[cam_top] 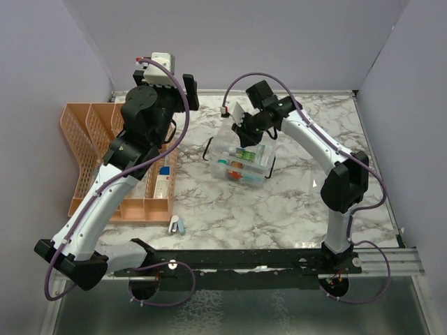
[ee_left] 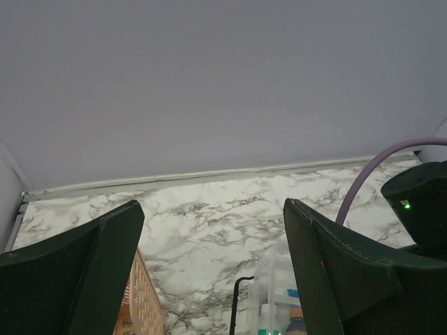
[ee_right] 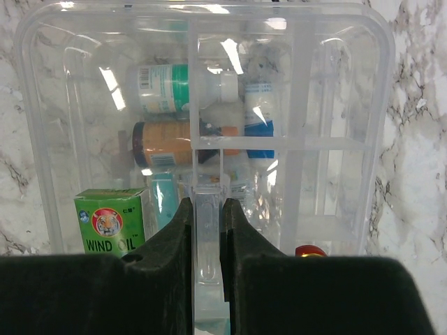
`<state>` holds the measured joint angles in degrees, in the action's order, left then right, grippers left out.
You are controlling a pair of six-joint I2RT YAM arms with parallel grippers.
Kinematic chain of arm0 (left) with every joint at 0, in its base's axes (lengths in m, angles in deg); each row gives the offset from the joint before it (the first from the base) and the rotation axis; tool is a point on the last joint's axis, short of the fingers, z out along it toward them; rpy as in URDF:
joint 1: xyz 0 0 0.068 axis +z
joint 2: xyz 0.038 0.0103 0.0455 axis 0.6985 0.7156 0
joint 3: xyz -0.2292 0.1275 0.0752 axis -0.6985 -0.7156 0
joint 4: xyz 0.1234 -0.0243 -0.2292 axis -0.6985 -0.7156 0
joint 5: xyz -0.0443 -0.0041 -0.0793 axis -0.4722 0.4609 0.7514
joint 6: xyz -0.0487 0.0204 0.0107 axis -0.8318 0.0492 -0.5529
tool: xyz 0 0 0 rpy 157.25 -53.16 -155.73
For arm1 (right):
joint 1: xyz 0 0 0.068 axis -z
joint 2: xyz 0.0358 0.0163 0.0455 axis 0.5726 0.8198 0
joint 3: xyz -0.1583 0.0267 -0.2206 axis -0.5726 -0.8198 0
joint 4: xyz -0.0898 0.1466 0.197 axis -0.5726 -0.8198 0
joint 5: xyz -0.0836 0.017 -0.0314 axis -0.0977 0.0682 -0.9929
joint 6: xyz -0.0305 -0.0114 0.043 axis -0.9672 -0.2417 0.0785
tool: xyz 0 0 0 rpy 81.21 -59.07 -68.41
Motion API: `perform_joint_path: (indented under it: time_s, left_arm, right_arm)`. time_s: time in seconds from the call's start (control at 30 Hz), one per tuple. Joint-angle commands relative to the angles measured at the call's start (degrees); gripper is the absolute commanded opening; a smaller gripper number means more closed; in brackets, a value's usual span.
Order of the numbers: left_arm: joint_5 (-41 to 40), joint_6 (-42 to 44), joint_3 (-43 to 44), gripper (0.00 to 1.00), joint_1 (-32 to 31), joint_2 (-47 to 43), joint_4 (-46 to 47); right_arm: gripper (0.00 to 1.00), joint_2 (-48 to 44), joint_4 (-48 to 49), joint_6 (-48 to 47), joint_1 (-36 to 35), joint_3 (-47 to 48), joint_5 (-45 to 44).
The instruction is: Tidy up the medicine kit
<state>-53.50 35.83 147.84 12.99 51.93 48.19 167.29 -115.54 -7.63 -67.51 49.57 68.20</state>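
Observation:
The medicine kit (cam_top: 241, 159) is a small clear box with black clips at mid table, holding bottles, a teal tube and a green box (ee_right: 112, 220). My right gripper (cam_top: 248, 130) reaches down over it. In the right wrist view my right gripper (ee_right: 207, 204) is shut on the upright centre tab of a clear compartment tray (ee_right: 335, 125) that lies over the contents. My left gripper (cam_top: 187, 92) is raised near the back wall, open and empty. In the left wrist view my left gripper (ee_left: 213, 209) faces the wall, with the kit's edge (ee_left: 269, 293) below.
An orange lattice organizer (cam_top: 87, 136) stands at the left, with a white and blue box (cam_top: 165, 179) in its front slot. A small blue and white item (cam_top: 176, 224) lies on the marble near its front corner. Purple walls close the back and sides.

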Motion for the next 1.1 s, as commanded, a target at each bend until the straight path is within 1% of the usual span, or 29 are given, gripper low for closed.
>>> perform_joint_path:
  time_s: [0.0,0.13,0.47,0.9,1.07]
  left_arm:
    - [-2.8,0.2,0.08,0.85,-0.24,-1.32,1.05]
    - [-4.26,1.6,0.78,0.85,-0.26,-1.23,1.29]
    - [-2.17,0.06,0.3,0.85,-0.24,-0.45,1.38]
    - [-1.33,-0.66,-0.43,0.85,-0.29,-0.31,1.33]
    - [-1.28,-0.66,-0.74,0.85,-0.24,-0.43,1.41]
  right_arm:
    - [0.04,2.77,-1.22,-1.88,-0.71,3.55,3.29]
    - [0.04,3.82,-1.45,-2.03,-0.82,4.03,3.57]
    - [0.05,5.39,-0.22,-2.32,-0.91,2.54,1.08]
    - [0.05,7.43,1.72,-2.08,-1.04,1.4,2.8]
    - [0.05,8.51,3.23,-2.14,-1.18,1.12,2.18]
